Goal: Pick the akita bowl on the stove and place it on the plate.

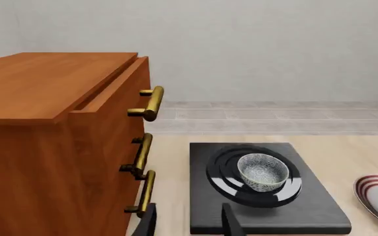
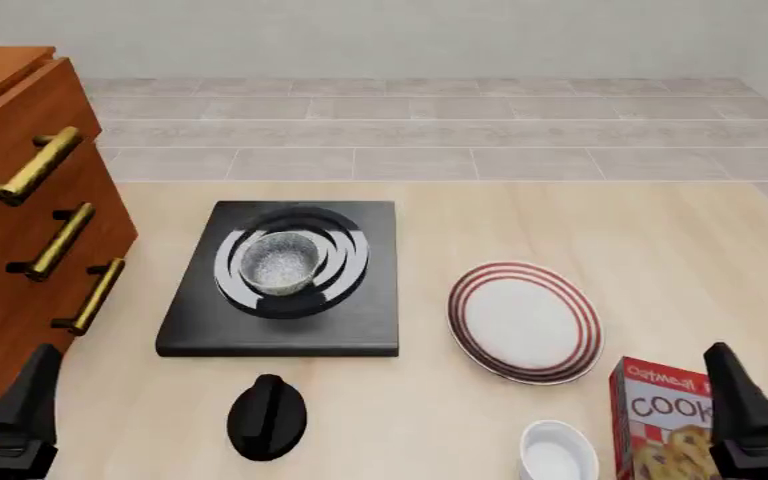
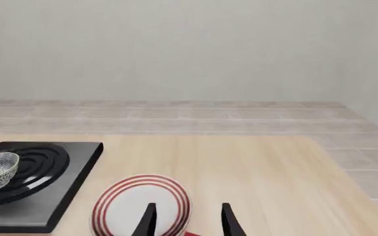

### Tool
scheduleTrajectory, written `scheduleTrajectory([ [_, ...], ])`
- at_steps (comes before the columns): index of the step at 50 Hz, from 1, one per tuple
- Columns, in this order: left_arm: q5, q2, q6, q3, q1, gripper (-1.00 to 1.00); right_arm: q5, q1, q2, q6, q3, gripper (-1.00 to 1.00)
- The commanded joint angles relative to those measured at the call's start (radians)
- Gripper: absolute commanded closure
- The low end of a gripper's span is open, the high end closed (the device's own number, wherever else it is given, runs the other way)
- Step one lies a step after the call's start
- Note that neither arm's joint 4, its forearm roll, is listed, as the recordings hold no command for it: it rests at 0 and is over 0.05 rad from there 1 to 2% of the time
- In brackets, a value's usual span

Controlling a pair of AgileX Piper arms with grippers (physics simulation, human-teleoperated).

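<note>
Bowl [image 2: 281,264] sits mid-left on stove [image 2: 281,280]; we reach left gripper [image 1: 189,221], jaws released and empty, gripping rim, then carry to plate [image 2: 524,322].

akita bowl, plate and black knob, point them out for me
akita bowl [image 2: 281,263], front view, speckled inside
plate [image 2: 524,322], front view, bare white centre
black knob [image 2: 267,415], front view, raised middle ridge

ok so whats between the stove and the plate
Nothing: in the front view only bare table separates the stove from the plate.
</note>
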Motion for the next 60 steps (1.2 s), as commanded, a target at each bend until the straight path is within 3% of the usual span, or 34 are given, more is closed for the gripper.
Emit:
scheduleTrajectory([
  [1,-0.001,0.005,0.000,-0.003,0.000,-1.00,-0.036,0.030,0.066,-0.060,-0.011,-1.00],
  [6,-0.001,0.005,0.000,-0.003,0.000,-1.00,-0.080,0.045,0.163,-0.086,-0.045,-1.00],
  [12,-0.001,0.005,0.000,-0.003,0.000,-1.00,-0.060,0.084,0.249,-0.093,-0.142,-1.00],
  [13,-0.001,0.005,0.000,-0.003,0.000,-1.00,-0.067,0.104,0.288,-0.114,-0.165,-1.00],
  [18,-0.001,0.005,0.000,-0.003,0.000,-1.00,-0.090,0.111,0.395,-0.094,-0.222,-1.00],
  [19,-0.001,0.005,0.000,-0.003,0.000,-1.00,-0.090,0.113,0.416,-0.066,-0.246,-1.00],
  [21,-0.001,0.005,0.000,-0.003,0.000,-1.00,-0.101,0.113,0.447,-0.089,-0.256,-1.00],
  [22,-0.001,0.005,0.000,-0.003,0.000,-1.00,-0.100,0.114,0.455,-0.080,-0.270,-1.00],
  [23,-0.001,0.005,0.000,-0.003,0.000,-1.00,-0.099,0.113,0.473,-0.034,-0.286,-1.00],
  [24,-0.001,0.005,0.000,-0.003,0.000,-1.00,-0.112,0.119,0.519,-0.076,-0.294,-1.00],
  [32,-0.001,0.005,0.000,-0.003,0.000,-1.00,-0.117,0.180,0.682,-0.071,-0.419,-1.00],
  [52,-0.001,0.005,0.000,-0.003,0.000,-1.00,0.004,0.360,0.970,-0.070,-0.709,-1.00],
  [54,-0.001,0.005,0.000,-0.003,0.000,-1.00,0.018,0.362,1.003,-0.102,-0.732,-1.00],
  [60,-0.001,0.005,0.000,-0.003,0.000,-1.00,0.061,0.386,1.063,-0.066,-0.818,-1.00],
])
